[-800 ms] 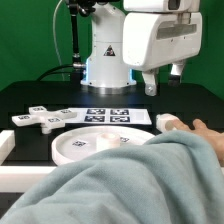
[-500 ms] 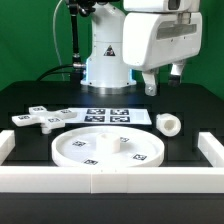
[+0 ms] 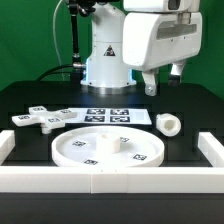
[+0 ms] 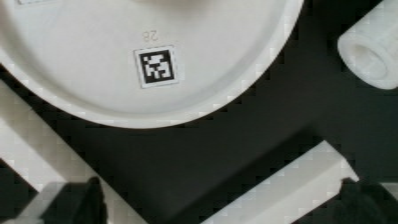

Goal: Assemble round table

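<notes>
The white rimmed round disc (image 3: 105, 148) lies flat on the black table in front of the marker board (image 3: 110, 117). It fills much of the wrist view (image 4: 143, 50). The short cylindrical post (image 3: 168, 124) lies at the exterior view's right of the disc and shows at the edge of the wrist view (image 4: 374, 50). The cross-shaped piece (image 3: 40, 118) lies at the exterior view's left. My gripper (image 3: 164, 80) hangs high above the table, behind the post, open and empty. Its dark fingertips (image 4: 71, 205) show at the wrist view's edge.
A long white border rail (image 3: 110, 181) runs along the front, with raised ends at both sides (image 3: 212, 150); a stretch of it crosses the wrist view (image 4: 329, 175). The robot's white base (image 3: 105, 55) stands behind the marker board.
A person's sleeved arm and hand, reaching across the front toward the post 0.8 s ago, has withdrawn out of view. The parts and my gripper have not moved.
</notes>
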Controlling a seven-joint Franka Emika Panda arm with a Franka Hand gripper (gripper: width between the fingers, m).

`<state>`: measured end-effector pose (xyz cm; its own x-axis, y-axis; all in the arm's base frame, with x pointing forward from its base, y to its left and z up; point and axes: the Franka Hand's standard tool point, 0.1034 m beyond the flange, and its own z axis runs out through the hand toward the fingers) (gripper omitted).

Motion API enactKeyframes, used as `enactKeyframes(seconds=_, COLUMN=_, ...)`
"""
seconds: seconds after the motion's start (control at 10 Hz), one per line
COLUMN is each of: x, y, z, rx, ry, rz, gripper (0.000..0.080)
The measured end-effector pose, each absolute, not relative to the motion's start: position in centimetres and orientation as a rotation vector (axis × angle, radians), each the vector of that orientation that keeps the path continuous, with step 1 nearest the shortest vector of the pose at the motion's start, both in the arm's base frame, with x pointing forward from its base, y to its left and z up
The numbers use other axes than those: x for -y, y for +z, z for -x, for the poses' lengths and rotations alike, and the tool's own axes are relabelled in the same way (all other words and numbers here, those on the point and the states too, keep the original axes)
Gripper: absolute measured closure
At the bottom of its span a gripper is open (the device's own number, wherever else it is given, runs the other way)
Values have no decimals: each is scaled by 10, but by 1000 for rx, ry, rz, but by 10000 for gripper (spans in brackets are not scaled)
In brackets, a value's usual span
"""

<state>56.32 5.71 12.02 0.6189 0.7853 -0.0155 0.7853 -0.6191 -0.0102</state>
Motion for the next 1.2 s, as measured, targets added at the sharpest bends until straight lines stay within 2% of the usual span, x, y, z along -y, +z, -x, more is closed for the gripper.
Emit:
enactKeyframes(seconds=0.3, x=-55, y=119, z=-562, rx=1367, ry=32, rz=2826, gripper=150)
enactKeyframes(seconds=0.7, x=5, y=85, z=-555, rx=1530, ry=1, rz=2752, gripper=150)
enactKeyframes(seconds=1.1, x=11, y=80, z=-553, rx=1545, ry=13, rz=2741, gripper=150)
enactKeyframes(seconds=1.2, x=23, y=70, z=-552, rx=1607, ry=26, rz=2700, gripper=150)
